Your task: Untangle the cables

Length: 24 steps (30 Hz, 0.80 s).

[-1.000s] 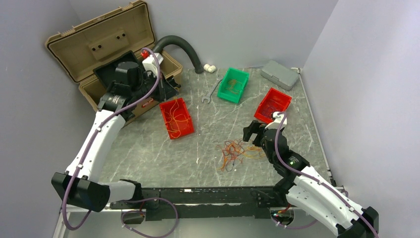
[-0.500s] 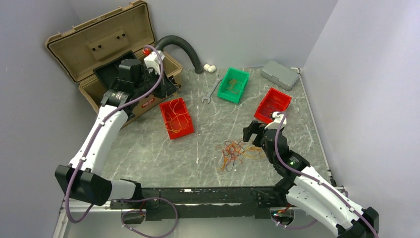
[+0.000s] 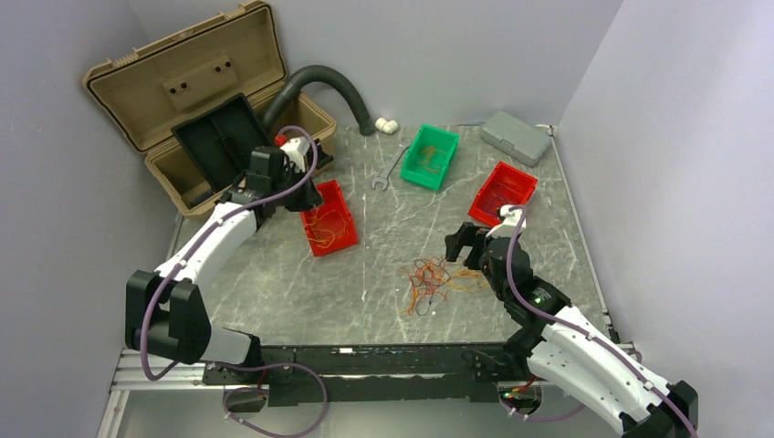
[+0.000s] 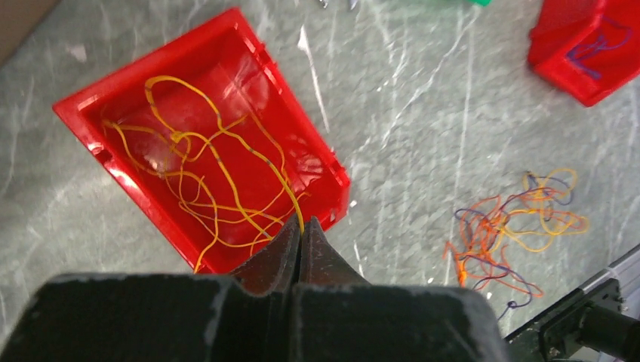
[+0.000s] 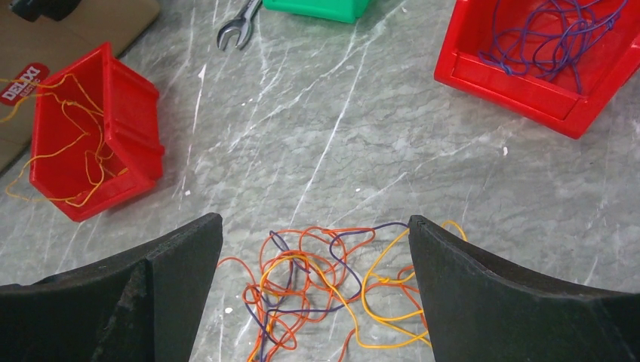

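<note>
Fingers [image 4: 275, 256] of the left gripper [image 4: 300, 226]: pressing flat together, no gap showing. They appear to be pinching one yellow strand [image 4: 290, 197], which is running up into the seam at the tips.

Left bin [image 4: 332, 188]: sitting directly under and just ahead of those tips, and holding only loose yellow wires [image 4: 204, 181]. Judged to be serving as the yellow lot, which is likely why the pinched strand is hanging over it.

Table [image 5: 340, 136]: lying bare between the two pairs of fingers.

Tangle [image 5: 317, 279]: lying on the table well off to the right of the left tips, and just beyond and below the right ones. Orange, yellow and purple loops are crossing each other in it. Most of the task is judged to be waiting here.

Fingers [image 5: 151, 302] of the right gripper [image 5: 313, 219]: standing spread wide, gripping nothing. They are framing the tangle from either side, apparently lining up for a pick.

Spanner [image 5: 234, 26] and green bin [image 5: 317, 7]: lying well ahead of the right tips.

Right bin [image 5: 513, 83]: sitting ahead and to the right of the right tips, and holding purple wires [image 5: 551, 38] alone. Sorting by colour looks to be the reason.

Risk: pulling one loop is likely to be dragging the whole clump.
</note>
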Each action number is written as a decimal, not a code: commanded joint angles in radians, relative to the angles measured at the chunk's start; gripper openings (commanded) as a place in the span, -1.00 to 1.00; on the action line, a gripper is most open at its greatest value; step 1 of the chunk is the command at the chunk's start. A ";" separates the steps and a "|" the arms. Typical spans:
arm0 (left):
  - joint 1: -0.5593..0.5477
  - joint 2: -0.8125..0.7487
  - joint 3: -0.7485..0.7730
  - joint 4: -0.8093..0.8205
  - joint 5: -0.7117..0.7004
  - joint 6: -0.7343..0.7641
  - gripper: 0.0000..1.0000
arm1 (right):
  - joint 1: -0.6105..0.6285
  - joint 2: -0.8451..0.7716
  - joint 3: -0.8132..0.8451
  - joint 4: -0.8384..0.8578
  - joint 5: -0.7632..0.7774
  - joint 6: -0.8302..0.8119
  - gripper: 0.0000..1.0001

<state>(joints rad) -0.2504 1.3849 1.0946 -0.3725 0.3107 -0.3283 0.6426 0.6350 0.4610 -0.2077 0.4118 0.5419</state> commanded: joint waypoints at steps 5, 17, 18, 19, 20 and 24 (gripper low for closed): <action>-0.060 0.021 -0.192 0.221 -0.131 -0.084 -1.00 | 0.000 -0.001 0.036 0.048 -0.010 -0.013 0.90; -0.083 0.131 -0.175 0.205 -0.160 -0.057 -0.36 | -0.026 0.152 0.164 -0.202 -0.007 0.046 0.87; -0.093 0.101 -0.180 0.207 -0.164 -0.055 -0.23 | -0.041 0.189 0.188 -0.252 -0.043 0.042 0.87; -0.102 0.080 -0.181 0.204 -0.168 -0.052 -0.12 | -0.050 0.225 0.206 -0.293 -0.089 0.040 0.86; -0.112 0.063 -0.174 0.193 -0.171 -0.049 0.02 | -0.058 0.256 0.219 -0.315 -0.120 0.037 0.84; -0.168 0.019 -0.098 0.103 -0.206 -0.021 0.40 | -0.074 0.315 0.217 -0.365 -0.186 0.035 0.75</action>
<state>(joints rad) -0.3676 1.4742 0.9020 -0.2214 0.1478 -0.3782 0.5816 0.9150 0.6563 -0.4484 0.3191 0.5724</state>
